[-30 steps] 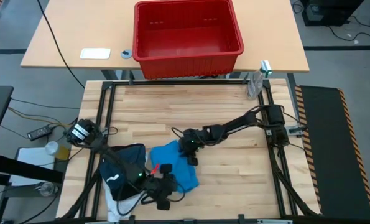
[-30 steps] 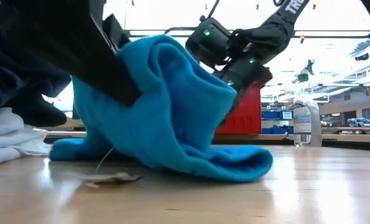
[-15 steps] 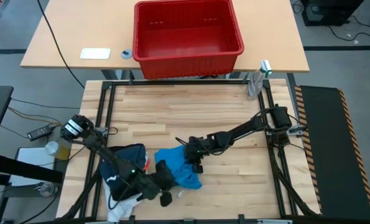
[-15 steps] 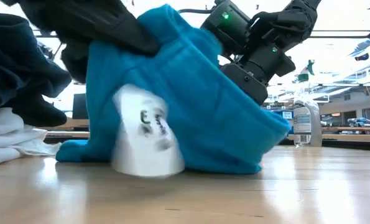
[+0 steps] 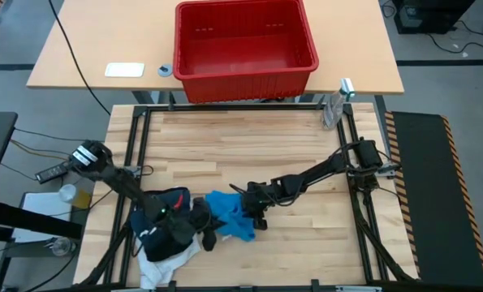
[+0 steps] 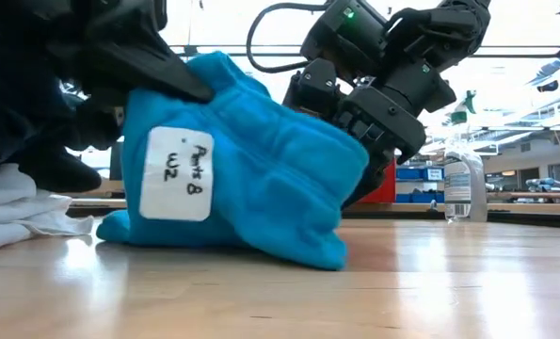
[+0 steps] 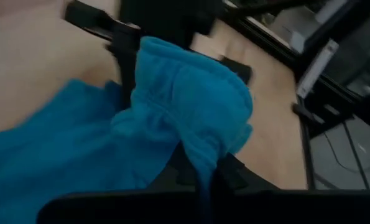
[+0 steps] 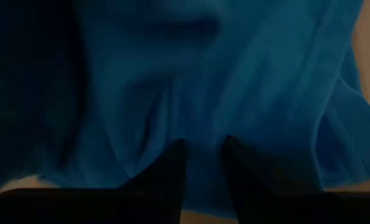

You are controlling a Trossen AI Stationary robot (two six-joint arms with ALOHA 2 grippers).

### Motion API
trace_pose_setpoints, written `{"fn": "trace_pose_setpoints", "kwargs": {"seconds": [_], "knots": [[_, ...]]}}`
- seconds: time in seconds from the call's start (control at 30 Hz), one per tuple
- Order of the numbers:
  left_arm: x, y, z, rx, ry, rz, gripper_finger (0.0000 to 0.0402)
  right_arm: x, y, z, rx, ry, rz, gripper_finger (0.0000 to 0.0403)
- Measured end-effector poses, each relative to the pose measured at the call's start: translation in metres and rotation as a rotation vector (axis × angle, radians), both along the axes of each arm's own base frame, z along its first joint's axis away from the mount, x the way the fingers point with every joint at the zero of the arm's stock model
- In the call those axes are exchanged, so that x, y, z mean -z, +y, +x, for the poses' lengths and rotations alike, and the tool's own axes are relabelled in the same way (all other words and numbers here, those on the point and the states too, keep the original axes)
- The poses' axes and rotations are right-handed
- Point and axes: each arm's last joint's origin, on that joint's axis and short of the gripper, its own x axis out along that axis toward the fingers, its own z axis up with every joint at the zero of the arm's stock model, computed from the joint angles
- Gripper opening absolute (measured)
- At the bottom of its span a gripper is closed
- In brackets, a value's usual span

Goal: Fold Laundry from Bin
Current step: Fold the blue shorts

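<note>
A small bright blue garment (image 5: 231,217) lies bunched on the wooden table near its front edge, its white handwritten label (image 6: 176,173) facing the low view. My left gripper (image 5: 204,224) is shut on its left side. My right gripper (image 5: 254,206) is part open on its right side. Left of it, a dark navy garment (image 5: 164,212) with a white tag lies on a white garment (image 5: 164,264). The red bin (image 5: 245,40) stands on the far table; no cloth shows in it. My left gripper pinches a bunched fold of the blue garment (image 7: 200,146) between its two fingers, coming from the table's left. The held part is raised (image 6: 200,75); the cloth hangs below it. My right gripper has its two fingers apart over the blue garment's right side (image 8: 203,134), slanting down from the table's right. That side is down on the table. The garment's lower edge (image 6: 261,247) rests on the table.
A clear spray bottle (image 5: 332,109) stands at the table's far right corner. Black frame rails (image 5: 225,107) border the table. Bare wood lies between the garments and the far rail. A white card (image 5: 124,70) and a small ring lie beside the bin.
My left gripper has gone toward the table's left and far edges, drawing the blue garment's near part up and over. My right gripper has shifted slightly toward the near edge. The garment has bunched narrower, and its white label has turned into the low view.
</note>
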Motion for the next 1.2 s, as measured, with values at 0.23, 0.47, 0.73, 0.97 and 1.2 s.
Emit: {"fn": "trace_pose_setpoints", "kwargs": {"seconds": [0.23,0.47,0.73,0.97,1.2], "knots": [[0.013,0.026,0.001,-0.055,0.048,-0.1,0.0008,0.0,0.004,-0.001,0.005,0.01,0.035,0.0116],[0.031,0.051,-0.004,-0.124,0.117,-0.179,0.0012,0.0,0.006,-0.001,0.019,0.018,0.057,0.0116],[0.026,0.065,0.007,0.062,0.136,-0.153,0.0106,0.0,0.005,-0.001,0.053,0.026,0.081,0.0116],[0.009,0.055,0.015,0.45,-0.025,-0.057,0.0097,0.0,-0.001,0.0,0.09,0.023,0.075,0.0116],[0.008,0.052,0.018,0.511,0.004,0.063,0.007,-0.003,-0.017,0.007,0.267,-0.031,0.062,0.0116]]}}
